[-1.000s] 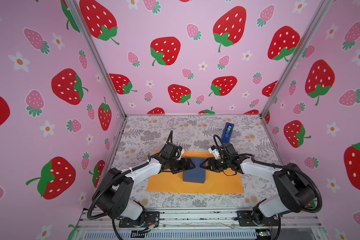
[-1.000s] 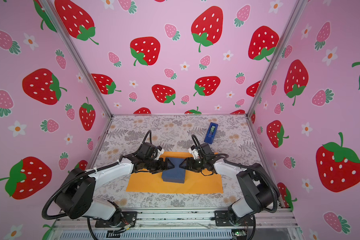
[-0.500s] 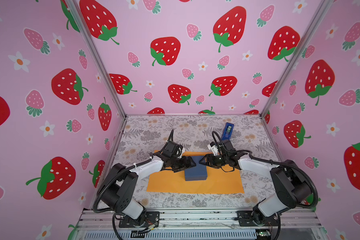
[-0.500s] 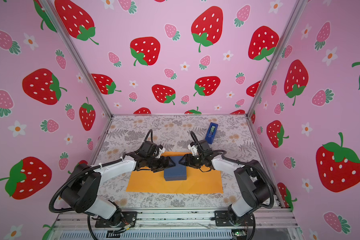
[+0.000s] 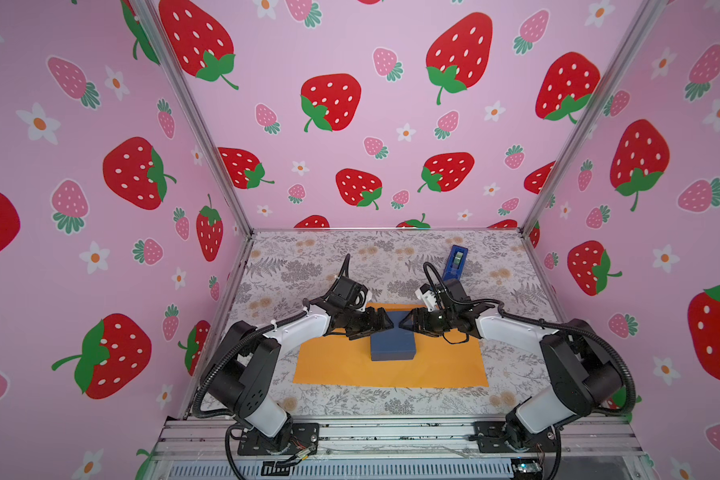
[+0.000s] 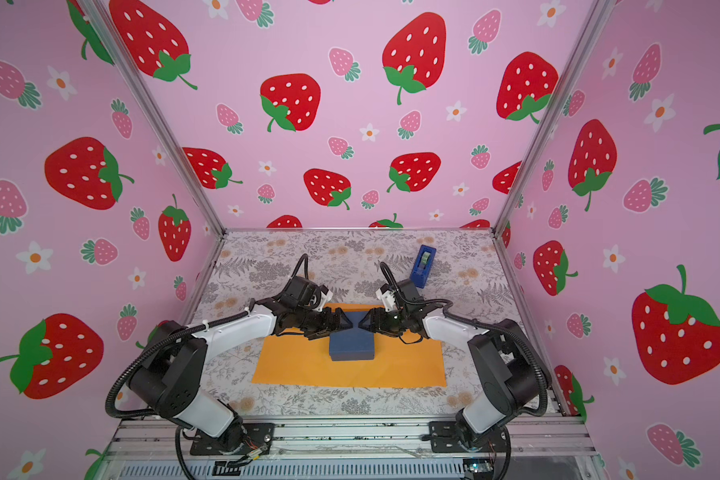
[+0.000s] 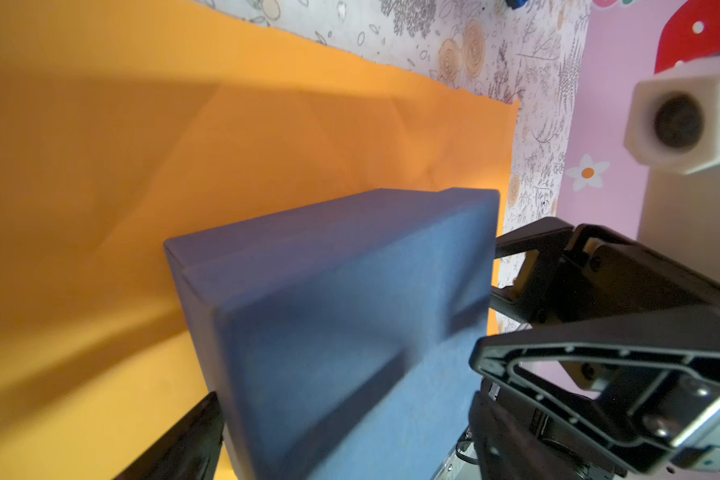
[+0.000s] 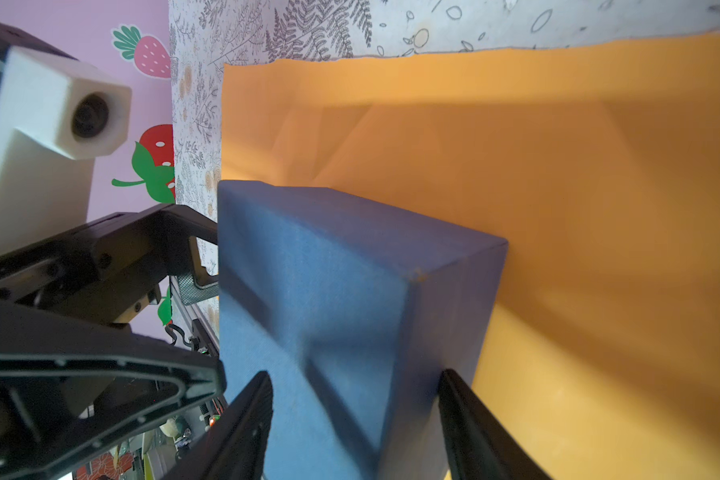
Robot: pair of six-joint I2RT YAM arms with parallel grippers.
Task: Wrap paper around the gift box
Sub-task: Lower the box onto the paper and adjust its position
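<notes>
The slate-blue gift box (image 5: 393,347) (image 6: 351,348) lies flat near the middle of the orange paper (image 5: 445,365) (image 6: 292,365), towards the sheet's far edge. My left gripper (image 5: 385,323) (image 6: 341,322) is at the box's far left corner and my right gripper (image 5: 406,323) (image 6: 364,322) at its far right corner, tips almost meeting. Both are rolled on their sides. In the wrist views the gift box (image 7: 350,311) (image 8: 329,291) fills the gap of each open gripper (image 7: 346,415) (image 8: 354,374), one finger by the paper (image 7: 142,166) (image 8: 558,208), the other above the lid.
A bright-blue tape dispenser (image 5: 455,262) (image 6: 423,266) stands on the floral table covering (image 5: 308,266) behind my right arm. Pink strawberry walls close in the left, right and back. An aluminium rail (image 5: 391,432) carrying both arm bases runs along the front.
Both grippers have slid inward along the box's far side, the left one more. The box has turned slightly, now square to the paper, and shifted a little away.
</notes>
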